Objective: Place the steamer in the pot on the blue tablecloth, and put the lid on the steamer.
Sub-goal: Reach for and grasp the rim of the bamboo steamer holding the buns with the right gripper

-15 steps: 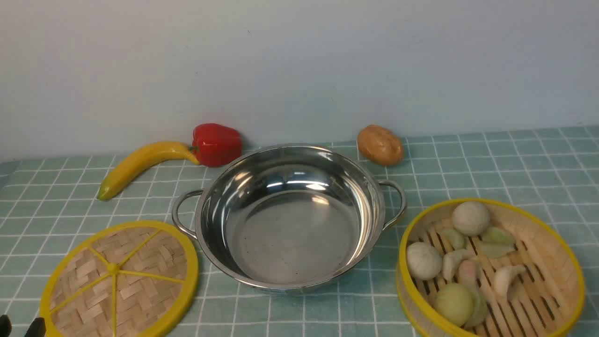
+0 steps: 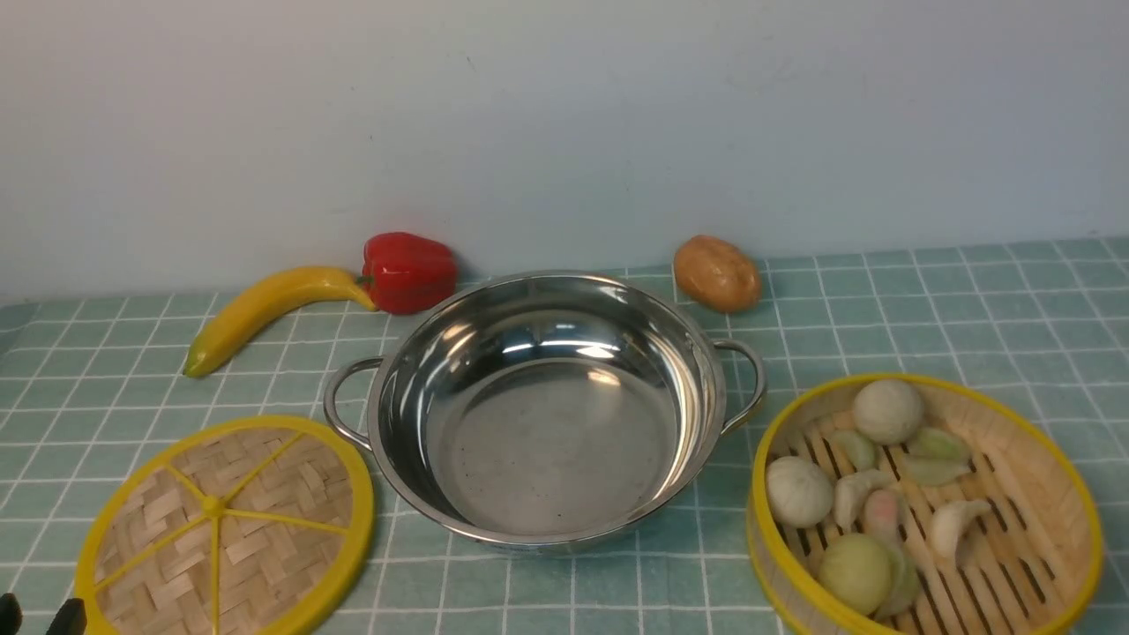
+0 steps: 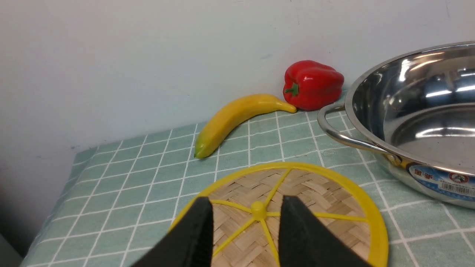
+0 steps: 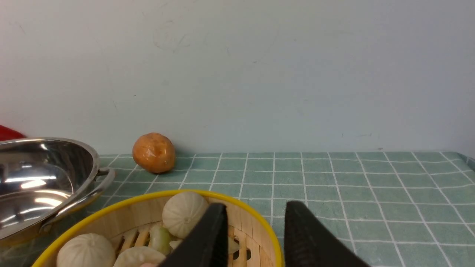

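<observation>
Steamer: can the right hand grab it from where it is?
Probably yes. The right hand is part open, above and just short of the steamer, and nothing sits between them.

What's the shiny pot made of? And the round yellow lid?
The pot looks like polished metal, probably stainless steel: it mirrors bright lights. The lid looks like woven bamboo strips, matte and tan, with a rim and spokes that seem to be yellow plastic, smooth and evenly coloured.
</observation>
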{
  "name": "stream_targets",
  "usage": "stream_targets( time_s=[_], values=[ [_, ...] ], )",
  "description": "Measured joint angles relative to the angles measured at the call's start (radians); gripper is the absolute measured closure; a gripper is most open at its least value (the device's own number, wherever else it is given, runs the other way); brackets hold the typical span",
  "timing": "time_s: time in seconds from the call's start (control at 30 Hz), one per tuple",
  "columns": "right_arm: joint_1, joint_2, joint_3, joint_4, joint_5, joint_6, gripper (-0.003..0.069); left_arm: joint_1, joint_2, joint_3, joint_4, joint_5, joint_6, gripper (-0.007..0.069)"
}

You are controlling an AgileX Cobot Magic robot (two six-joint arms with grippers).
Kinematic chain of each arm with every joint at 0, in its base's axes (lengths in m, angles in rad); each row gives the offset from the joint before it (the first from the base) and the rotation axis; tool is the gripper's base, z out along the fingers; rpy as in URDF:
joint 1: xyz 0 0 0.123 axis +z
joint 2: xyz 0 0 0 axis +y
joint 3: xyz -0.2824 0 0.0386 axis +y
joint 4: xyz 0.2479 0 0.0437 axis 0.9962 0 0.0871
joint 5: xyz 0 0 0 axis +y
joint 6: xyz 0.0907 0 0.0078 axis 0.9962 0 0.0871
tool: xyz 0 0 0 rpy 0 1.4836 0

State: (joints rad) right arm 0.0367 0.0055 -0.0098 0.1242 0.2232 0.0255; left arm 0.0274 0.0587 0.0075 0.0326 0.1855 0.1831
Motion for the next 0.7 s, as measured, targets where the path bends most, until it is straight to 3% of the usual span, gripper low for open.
stream_targets(
  time_s=[0.47,0.57,0.7],
  values=[
    [0.0,0.0,0.0,0.007,-0.013,-0.002,0.0419,0.0,0.0,0.0,0.0,0.0,0.0,0.0382],
    [0.0,0.0,0.0,0.073,-0.067,0.034,0.0419,0.0,0.0,0.0,0.0,0.0,0.0,0.0382],
    [0.0,0.0,0.0,0.307,-0.208,0.202,0.0419,0.0,0.0,0.0,0.0,0.0,0.0,0.0382]
  ],
)
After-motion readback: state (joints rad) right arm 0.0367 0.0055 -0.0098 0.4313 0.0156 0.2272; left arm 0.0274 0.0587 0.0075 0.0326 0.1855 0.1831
